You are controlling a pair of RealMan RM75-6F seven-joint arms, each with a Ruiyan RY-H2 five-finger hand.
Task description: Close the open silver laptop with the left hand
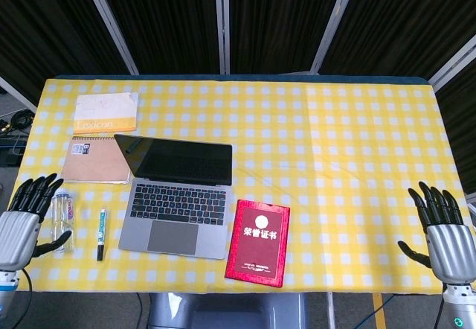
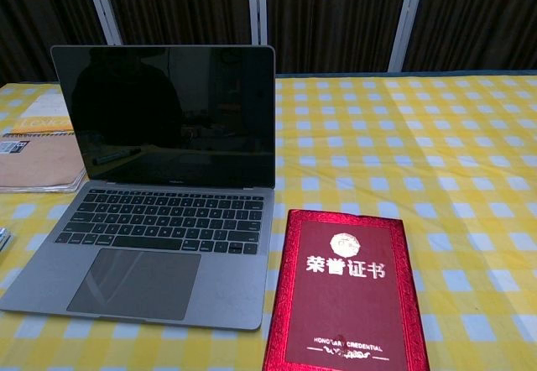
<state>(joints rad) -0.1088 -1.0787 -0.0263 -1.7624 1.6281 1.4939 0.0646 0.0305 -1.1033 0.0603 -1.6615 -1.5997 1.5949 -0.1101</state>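
Yellow checked tablecloth [image 1: 335, 135], open silver laptop [image 1: 178, 195], dark curtains [image 1: 282, 16] behind

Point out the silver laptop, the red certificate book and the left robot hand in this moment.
silver laptop [image 1: 172, 237], head view, on the trackpad.
red certificate book [image 2: 344, 291], chest view, middle of the front cover.
left robot hand [image 1: 21, 226], head view, back of the hand by the table's near-left edge.

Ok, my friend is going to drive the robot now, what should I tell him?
Left hand: holds nothing, fingers apart, at the table's left edge beside the water bottle.
Right hand: also holding nothing, at the right edge.
Silver laptop: lid up, screen dark, left of centre, with the red certificate book just to its right.
Done: nothing so far.
Left: bring the left hand to the lid and fold it shut.
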